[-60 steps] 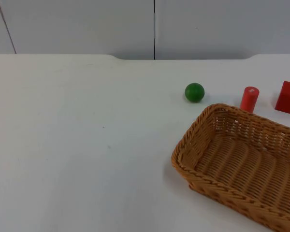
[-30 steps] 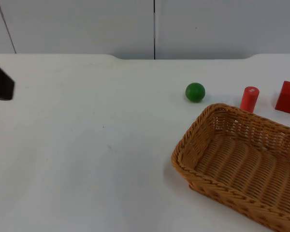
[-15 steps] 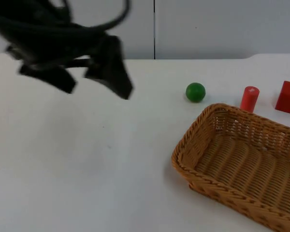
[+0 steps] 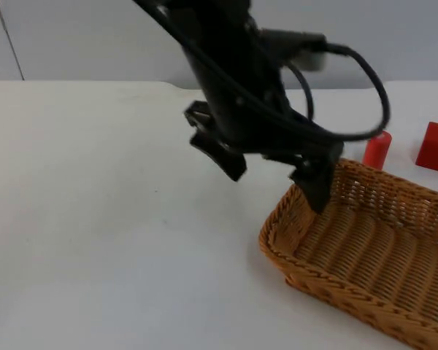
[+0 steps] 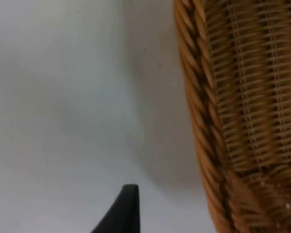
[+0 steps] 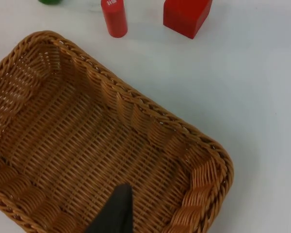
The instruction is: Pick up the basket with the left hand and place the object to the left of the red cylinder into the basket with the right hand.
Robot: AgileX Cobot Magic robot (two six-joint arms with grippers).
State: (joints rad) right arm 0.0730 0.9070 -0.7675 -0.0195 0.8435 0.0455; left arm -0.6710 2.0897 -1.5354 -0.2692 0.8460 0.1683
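- The left gripper (image 4: 274, 171) is being seen in the top view above the near-left end of the wicker basket (image 4: 365, 248), with its jaws spread: one finger is hanging over the white surface (image 4: 95, 219) outside the rim, the other is reaching over the rim into the basket.
- In the left wrist view the basket's braided rim (image 5: 199, 111) is being shown close up beside bare surface (image 5: 53, 97); whether the rim is being touched cannot be told.
- The green ball (image 6: 49, 1), the object to the left of the red cylinder (image 6: 114, 17), is being caught just at the frame edge in the right wrist view, resting on the surface beyond the basket; in the top view it is being hidden behind the left arm.
- The red cylinder (image 4: 377, 149) is being seen upright just behind the basket's far rim in the top view, with a red block (image 4: 435, 147) near it on the right.
- The right wrist view is looking down into the basket (image 6: 102, 145), with a black fingertip of the right gripper over it; the state of the right jaws cannot be told.
- The block (image 6: 186, 15) is being shown apart from the cylinder and the basket.
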